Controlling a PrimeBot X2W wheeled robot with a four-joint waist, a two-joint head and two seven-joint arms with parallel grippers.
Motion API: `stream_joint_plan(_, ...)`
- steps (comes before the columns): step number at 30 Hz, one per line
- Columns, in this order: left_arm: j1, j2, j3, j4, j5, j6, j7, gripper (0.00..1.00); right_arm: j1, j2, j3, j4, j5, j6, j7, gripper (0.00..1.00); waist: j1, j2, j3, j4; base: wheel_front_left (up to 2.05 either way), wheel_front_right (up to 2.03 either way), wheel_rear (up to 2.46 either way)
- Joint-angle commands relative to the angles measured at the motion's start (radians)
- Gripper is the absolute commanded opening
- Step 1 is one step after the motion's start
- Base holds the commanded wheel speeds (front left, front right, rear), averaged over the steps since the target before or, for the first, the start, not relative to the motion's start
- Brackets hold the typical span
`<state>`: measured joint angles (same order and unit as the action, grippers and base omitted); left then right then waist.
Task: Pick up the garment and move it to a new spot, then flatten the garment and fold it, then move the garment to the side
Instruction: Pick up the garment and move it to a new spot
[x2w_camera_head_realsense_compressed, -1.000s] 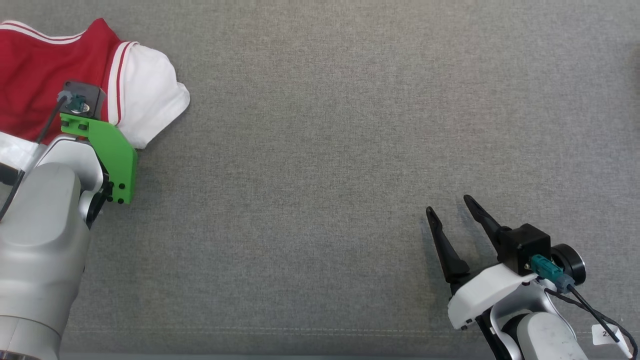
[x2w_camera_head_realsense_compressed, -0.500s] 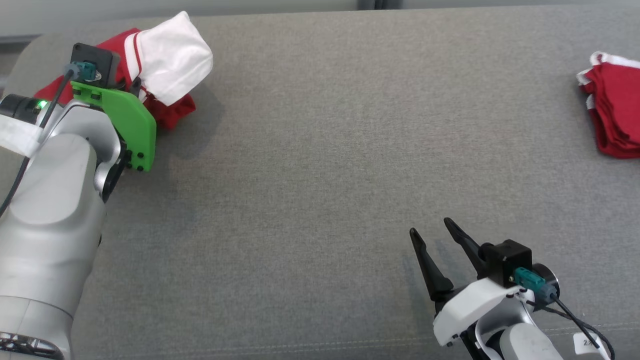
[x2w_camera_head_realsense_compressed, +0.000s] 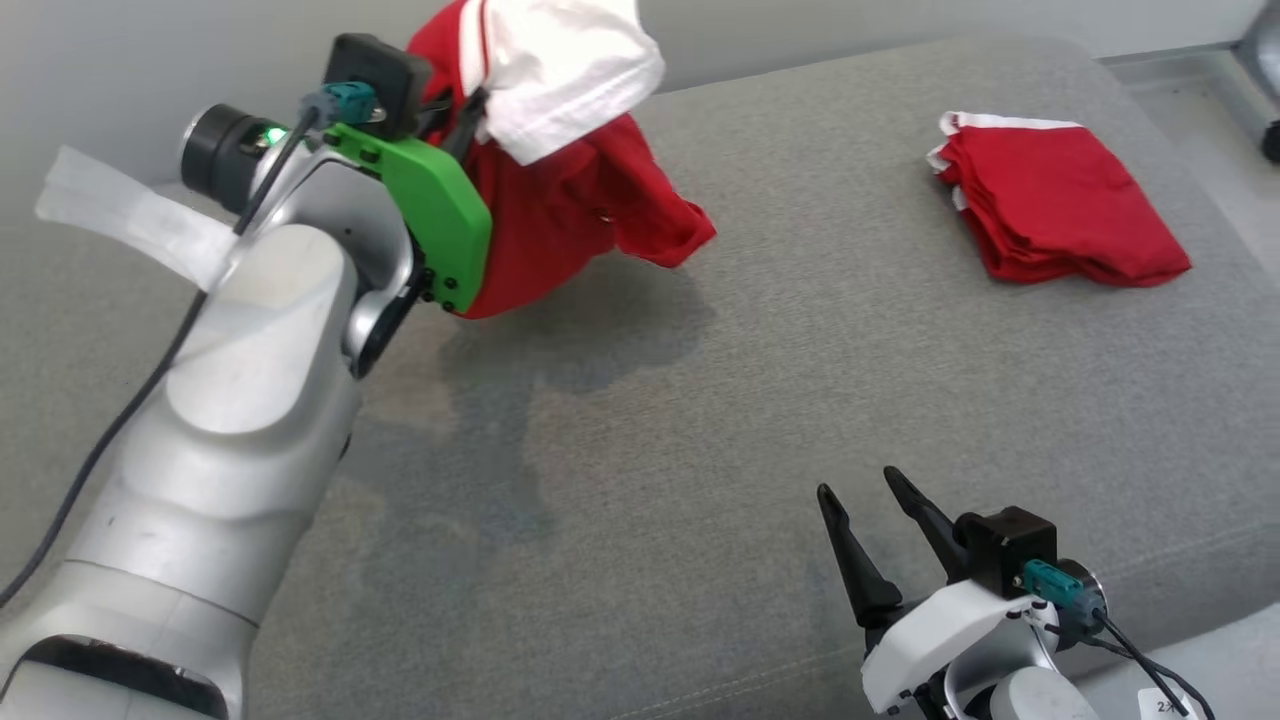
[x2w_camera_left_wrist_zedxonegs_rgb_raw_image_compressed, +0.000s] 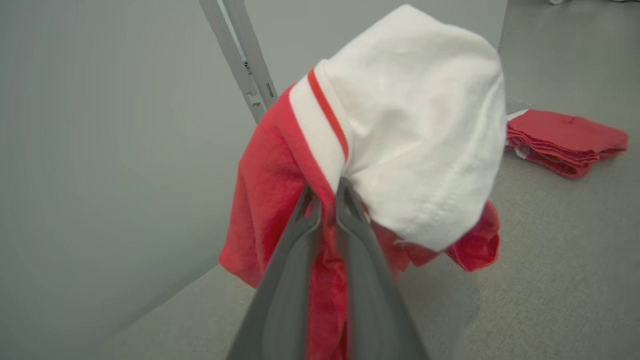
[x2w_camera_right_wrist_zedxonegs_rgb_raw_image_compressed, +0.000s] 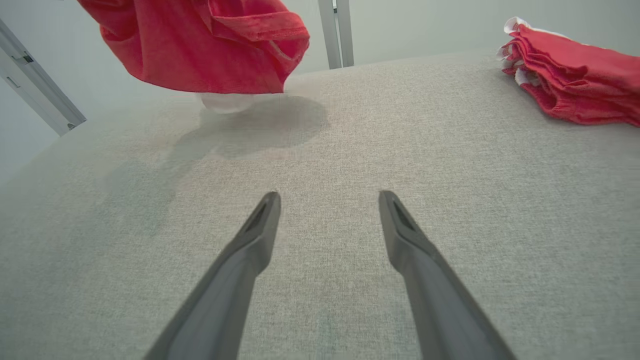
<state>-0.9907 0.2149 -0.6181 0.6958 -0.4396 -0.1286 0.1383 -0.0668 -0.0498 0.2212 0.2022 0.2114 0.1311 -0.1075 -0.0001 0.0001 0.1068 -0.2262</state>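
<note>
the left gripper (x2w_camera_left_wrist_zedxonegs_rgb_raw_image_compressed: 327, 192) is holding the garment (x2w_camera_head_realsense_compressed: 570, 200) up in the air, above the far left part of the grey padded surface (x2w_camera_head_realsense_compressed: 700, 430). its two dark fingers are pressing together on a fold of the red cloth, just beside the white band with the red stripe. the white sleeve (x2w_camera_left_wrist_zedxonegs_rgb_raw_image_compressed: 420, 125) is falling over the fingertips. the rest of the red cloth is hanging down in a loose bunch. in the right wrist view its lower edge is hanging clear of the surface, and a shadow is lying under it. the right gripper (x2w_camera_head_realsense_compressed: 856, 482) is hovering low over the near right part of the surface, its fingers standing apart with nothing between them. a pile of folded red clothes (x2w_camera_head_realsense_compressed: 1060, 205) is lying at the far right, well apart from both grippers.
</note>
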Motion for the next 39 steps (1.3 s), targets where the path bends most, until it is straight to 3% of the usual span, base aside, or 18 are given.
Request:
stream_joint_plan(1, -0.005, -0.015, -0.011, -0.016, -0.008, -0.001, -0.011, 0.00, -0.001, -0.001, 0.002, 0.005, 0.008, -0.001, -0.010, 1.00, 0.0001, -0.0001, -0.023, -0.096, 0.00, 0.00, 0.00)
stream_joint_plan(11, 0.044, -0.138, -0.046, -0.008, -0.068, 0.021, -0.094, 0.00, -0.033, -0.001, -0.001, 0.033, 0.032, -0.001, -0.048, 1.00, 0.0001, -0.0001, 0.046, -0.167, 0.00, 0.00, 0.00)
stream_joint_plan(20, 0.119, -0.159, -0.079, 0.131, -0.105, 0.073, -0.144, 0.00, -0.061, -0.001, 0.010, 0.063, 0.050, -0.001, -0.072, 1.00, 0.0001, -0.0001, 0.072, -0.143, 0.00, 0.00, 0.00)
stream_joint_plan(21, 0.128, -0.160, -0.079, 0.153, -0.103, 0.083, -0.154, 0.05, -0.063, -0.001, 0.010, 0.067, 0.052, -0.001, -0.075, 1.00, 0.0001, -0.0001, 0.069, -0.136, 0.00, 0.00, 0.00)
stream_joint_plan(22, 0.139, -0.159, -0.078, 0.176, -0.104, 0.090, -0.164, 0.41, -0.063, -0.001, 0.011, 0.073, 0.053, -0.001, -0.077, 1.00, 0.0001, -0.0001, 0.066, -0.130, 0.00, 0.00, 0.00)
stream_joint_plan(23, 0.151, -0.157, -0.073, 0.198, -0.108, 0.097, -0.177, 1.00, -0.062, -0.001, 0.011, 0.077, 0.052, -0.001, -0.079, 1.00, 0.0001, -0.0001, 0.060, -0.122, 0.00, 0.00, 0.00)
stream_joint_plan(30, 0.226, -0.148, -0.032, 0.296, -0.160, 0.107, -0.249, 1.00, -0.043, -0.001, 0.000, 0.099, 0.036, -0.001, -0.075, 1.00, 0.0001, -0.0001, 0.000, -0.061, 0.00, 0.00, 0.00)
stream_joint_plan(39, 0.244, -0.146, -0.056, 0.292, -0.145, 0.090, -0.302, 1.00, -0.008, -0.001, -0.008, 0.086, 0.023, -0.001, -0.050, 1.00, 0.0001, -0.0001, -0.081, -0.023, 0.00, 0.00, 0.00)
